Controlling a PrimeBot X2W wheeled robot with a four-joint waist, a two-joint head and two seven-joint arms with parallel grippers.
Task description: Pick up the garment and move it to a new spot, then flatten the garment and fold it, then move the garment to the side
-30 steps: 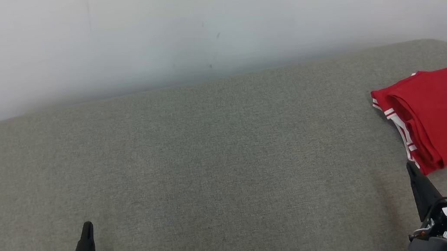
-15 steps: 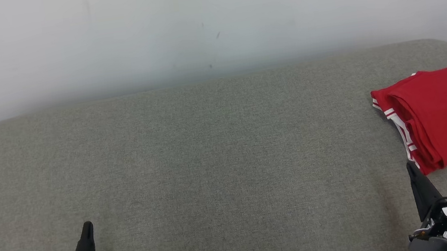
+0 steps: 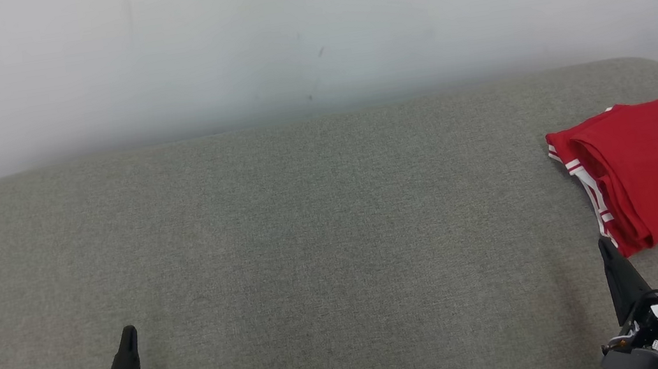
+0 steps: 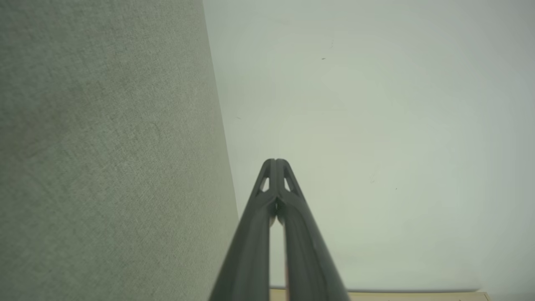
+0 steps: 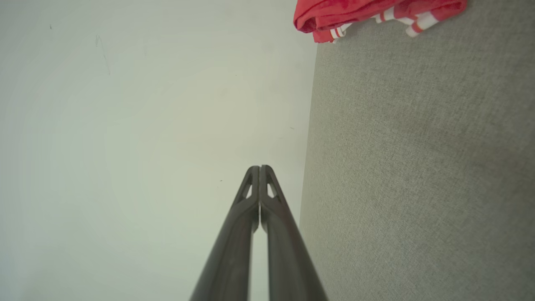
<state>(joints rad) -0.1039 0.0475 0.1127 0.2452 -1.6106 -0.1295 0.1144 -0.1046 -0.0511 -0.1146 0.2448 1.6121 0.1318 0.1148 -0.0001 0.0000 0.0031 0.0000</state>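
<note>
The garment [image 3: 655,171], a red jersey with white stripes and dark lettering, lies folded at the right edge of the grey fabric surface [image 3: 309,226]. Its striped edge [image 5: 376,14] also appears at the top of the right wrist view. My right gripper [image 3: 603,244] rests at the lower right, tip just below the garment's near corner, fingers pressed together and empty [image 5: 260,168]. My left gripper [image 3: 128,332] sits at the lower left, far from the garment, also shut with nothing held [image 4: 275,160].
A pale wall [image 3: 308,33] rises behind the grey surface, whose far corners are rounded. A strip of something light wood-coloured [image 4: 418,296] shows at the bottom of the left wrist view.
</note>
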